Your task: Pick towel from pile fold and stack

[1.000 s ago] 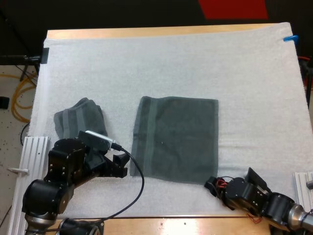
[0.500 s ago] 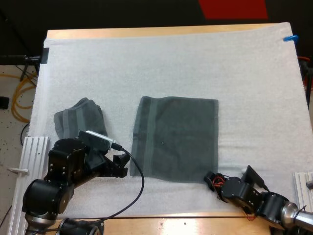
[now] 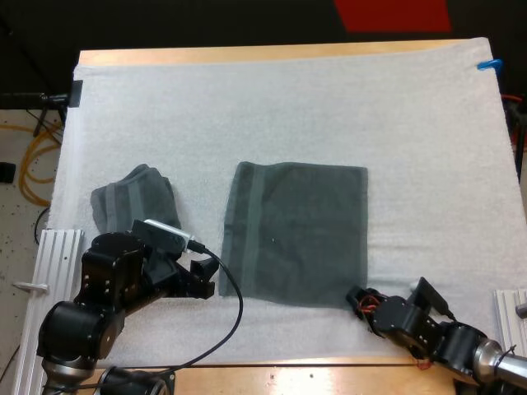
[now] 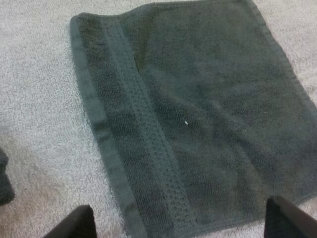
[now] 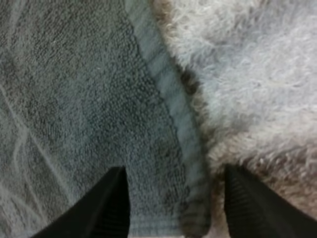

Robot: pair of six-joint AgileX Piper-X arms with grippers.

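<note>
Black fingers of the right gripper [image 5: 174, 168] stand apart, astride the nearest right corner of the spread towel [image 3: 296, 234], its hem between them but not yet pinched. The left gripper [image 4: 181, 218] likewise hangs released just short of the near left corner. So one towel looks picked and laid flat on the white mat [image 3: 288, 107], with every fold and the stacking yet to come, I'd say, while a little farther off to the left the crumpled towel [image 3: 132, 200] waits its turn.
</note>
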